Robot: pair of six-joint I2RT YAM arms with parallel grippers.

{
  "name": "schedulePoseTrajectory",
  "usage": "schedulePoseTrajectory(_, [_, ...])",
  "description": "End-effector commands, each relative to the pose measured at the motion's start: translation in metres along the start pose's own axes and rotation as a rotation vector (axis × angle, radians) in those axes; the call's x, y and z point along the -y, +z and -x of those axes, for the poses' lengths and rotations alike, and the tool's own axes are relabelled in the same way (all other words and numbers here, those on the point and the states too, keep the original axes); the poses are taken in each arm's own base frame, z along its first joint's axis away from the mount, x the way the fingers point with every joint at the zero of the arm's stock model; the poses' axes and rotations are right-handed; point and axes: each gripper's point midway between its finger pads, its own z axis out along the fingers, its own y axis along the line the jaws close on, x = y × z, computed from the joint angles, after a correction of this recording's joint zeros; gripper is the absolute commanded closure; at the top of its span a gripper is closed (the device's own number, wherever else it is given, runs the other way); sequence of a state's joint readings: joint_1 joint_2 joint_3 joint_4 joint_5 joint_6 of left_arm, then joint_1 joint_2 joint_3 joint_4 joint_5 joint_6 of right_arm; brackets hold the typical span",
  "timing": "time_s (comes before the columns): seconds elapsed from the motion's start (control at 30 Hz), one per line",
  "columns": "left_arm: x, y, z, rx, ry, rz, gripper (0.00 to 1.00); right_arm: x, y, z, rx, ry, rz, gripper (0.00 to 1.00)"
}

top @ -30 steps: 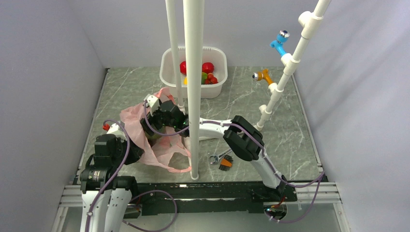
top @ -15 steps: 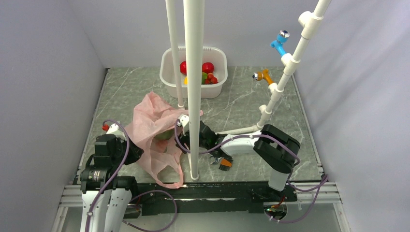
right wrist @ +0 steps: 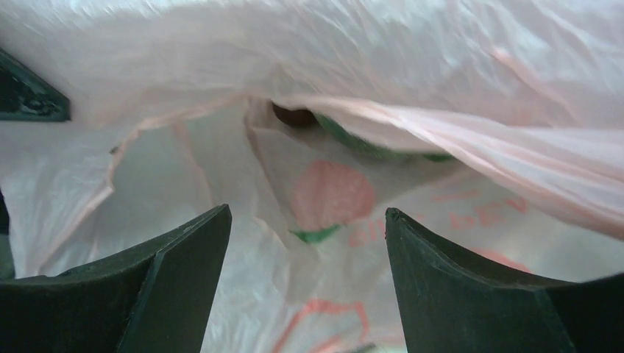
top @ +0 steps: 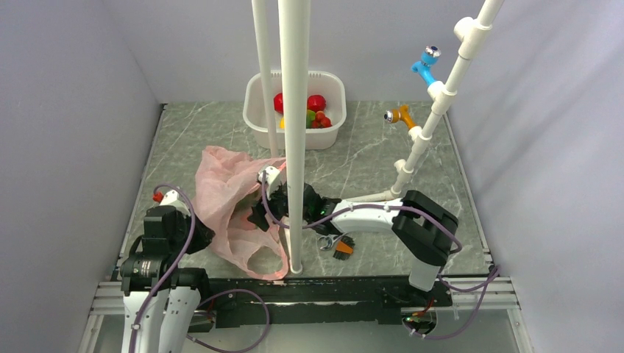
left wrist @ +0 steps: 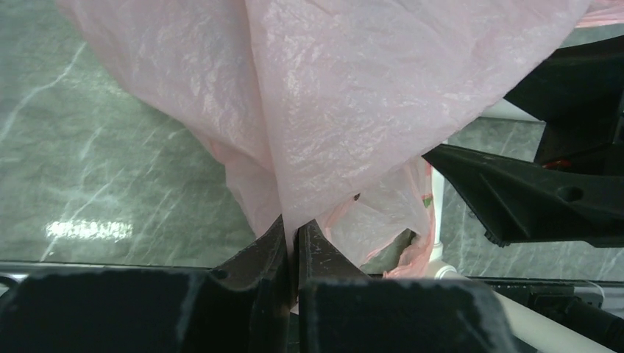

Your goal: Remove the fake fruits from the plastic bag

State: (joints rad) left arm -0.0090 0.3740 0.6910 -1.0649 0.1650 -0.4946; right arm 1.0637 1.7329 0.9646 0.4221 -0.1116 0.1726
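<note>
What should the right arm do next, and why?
Probably ease the open right tool deeper into the thin pink plastic bag: a green fake fruit lies beyond its fingertips under a fold, while the left tool pinches the bag.

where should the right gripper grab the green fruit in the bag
Probably around its middle, coming straight in through the mouth of the bag and under the pink fold. Only a strip of the green fruit and its brown end show below that fold, lying crosswise. The right gripper is open and faces it, while the left gripper pinches the film up.
</note>
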Motion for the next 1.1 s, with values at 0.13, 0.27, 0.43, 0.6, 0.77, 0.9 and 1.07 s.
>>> schedulePoseTrajectory(0.13, [-0.023,-0.029,0.005,0.026,-0.011,0.165,0.89,-0.061,0.045,0.014,0.05,-0.008,0.189,0.25])
schedulePoseTrajectory(0.27, [-0.024,-0.026,0.001,0.05,-0.006,0.143,0.91,-0.075,0.066,0.01,0.048,-0.002,0.239,0.32])
schedulePoseTrajectory(0.43, [-0.023,-0.024,-0.008,0.023,-0.004,0.12,0.97,-0.084,0.092,0.018,0.083,0.028,0.268,0.38])
schedulePoseTrajectory(0.6, [-0.026,-0.023,-0.021,-0.029,-0.015,0.127,0.99,-0.076,0.117,0.019,0.102,-0.003,0.221,0.29])
schedulePoseTrajectory(0.77, [-0.028,-0.025,-0.026,-0.022,-0.013,0.123,0.98,-0.066,0.137,0.019,0.114,-0.071,0.177,0.22])
schedulePoseTrajectory(0.9, [-0.027,-0.024,-0.026,-0.02,-0.007,0.111,0.97,-0.056,0.155,0.007,0.098,-0.133,0.134,0.18])
schedulePoseTrajectory(1.07, [-0.025,-0.022,-0.026,-0.026,-0.005,0.102,0.94,-0.036,0.171,-0.015,0.051,-0.251,0.028,0.12])
